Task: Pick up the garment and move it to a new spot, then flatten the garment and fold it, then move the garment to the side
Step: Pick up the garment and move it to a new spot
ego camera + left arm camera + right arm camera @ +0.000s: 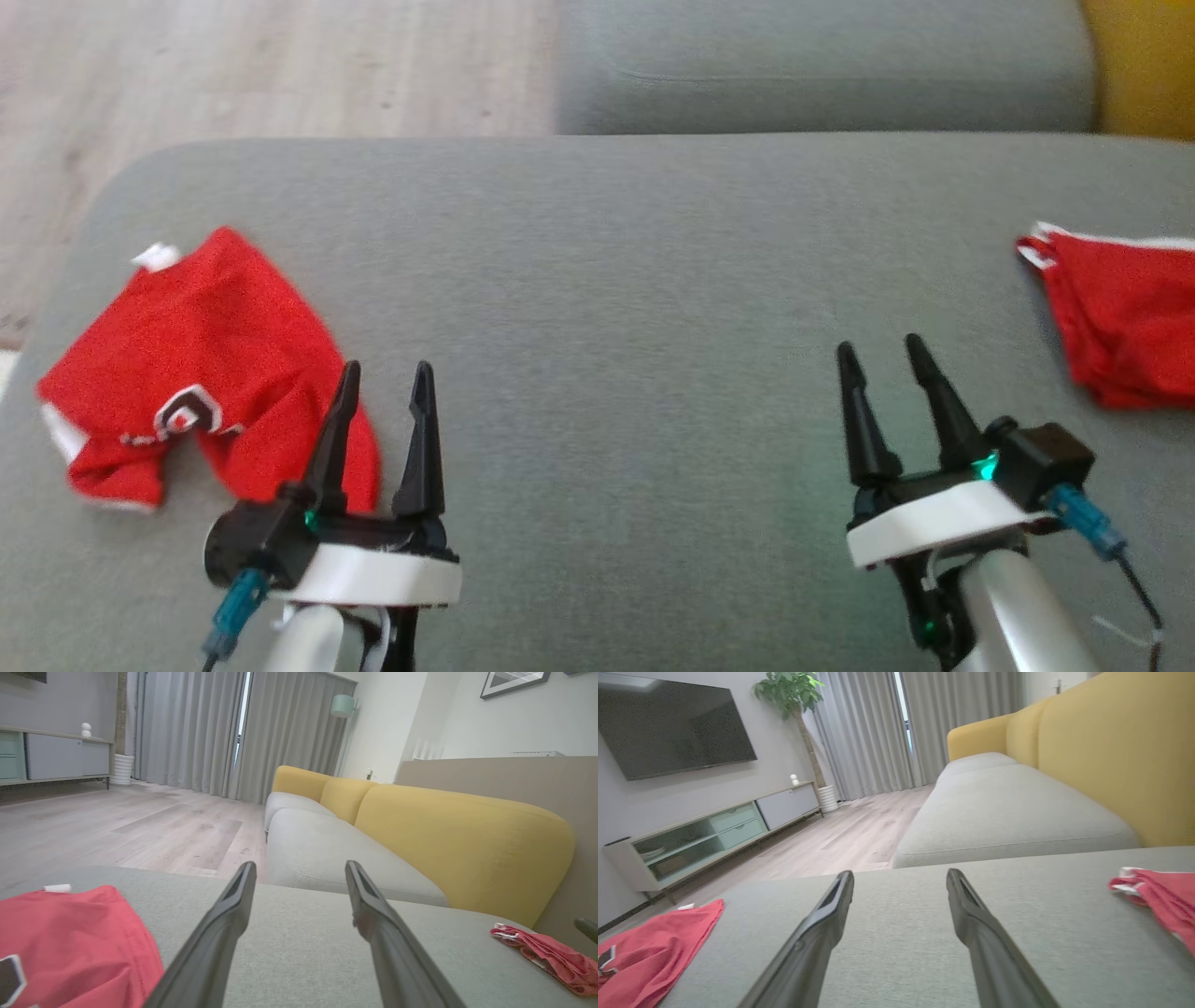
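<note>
Head view: we count two red garments on the grey cushion (616,280). The left garment (201,345), crumpled, lies at the near left, just beside the left pincer (386,369). The right garment (1125,317) sits at the right edge, apart from the right pincer (879,345). Both pincers gape, holding nothing.

Left wrist view: fingers spread over bare cushion, left garment to their left.

Right wrist view: fingers spread likewise, one garment on each side.

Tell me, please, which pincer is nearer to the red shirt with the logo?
Left. The left pincer is at the right edge of the red shirt; the right pincer is far to its right, across the grey cushion.
</note>
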Robot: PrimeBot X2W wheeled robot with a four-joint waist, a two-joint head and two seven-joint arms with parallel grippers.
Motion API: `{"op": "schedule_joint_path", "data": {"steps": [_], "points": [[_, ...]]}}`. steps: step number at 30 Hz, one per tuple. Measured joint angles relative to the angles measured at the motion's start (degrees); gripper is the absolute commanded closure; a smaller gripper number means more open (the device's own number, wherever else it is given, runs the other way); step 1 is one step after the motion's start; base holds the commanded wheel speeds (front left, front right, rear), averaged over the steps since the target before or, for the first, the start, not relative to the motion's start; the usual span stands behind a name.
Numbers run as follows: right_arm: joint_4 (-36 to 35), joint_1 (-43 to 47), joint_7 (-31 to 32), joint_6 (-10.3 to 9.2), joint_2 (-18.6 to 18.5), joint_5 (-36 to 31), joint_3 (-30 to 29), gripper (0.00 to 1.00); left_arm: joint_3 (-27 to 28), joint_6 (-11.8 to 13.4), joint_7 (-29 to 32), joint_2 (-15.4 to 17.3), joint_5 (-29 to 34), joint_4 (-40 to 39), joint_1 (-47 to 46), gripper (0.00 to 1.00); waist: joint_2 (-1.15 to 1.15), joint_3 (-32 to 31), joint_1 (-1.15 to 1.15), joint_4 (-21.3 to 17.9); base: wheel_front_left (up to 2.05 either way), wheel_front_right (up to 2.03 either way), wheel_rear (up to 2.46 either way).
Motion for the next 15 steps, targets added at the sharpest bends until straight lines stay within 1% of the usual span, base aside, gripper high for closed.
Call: {"op": "schedule_joint_path", "data": {"steps": [5, 7, 15], "points": [[0.37, 1.10, 0.00, 0.00, 0.02, 0.81, 2.67, 0.00, 0.41, 0.10, 0.00, 0.02, 0.12, 0.19, 1.88, 0.00, 0.00, -0.94, 0.00, 3.80, 0.00, 0.00, 0.00], [0.77, 1.71, 0.00, 0.00, 0.02, 0.93, 3.57, 0.00, 0.70, 0.57, 0.00, 0.07, 0.36, 0.25, 2.58, 0.00, 0.00, -1.41, 0.00, 5.43, 0.00, 0.00, 0.00], [1.23, 2.20, 0.00, 0.00, 0.03, 3.21, 7.64, 0.00, 2.99, 0.84, 0.00, 0.09, 0.75, 0.13, 4.53, 0.00, 0.00, -3.24, 0.00, 11.36, 0.00, 0.00, 0.00]]}}
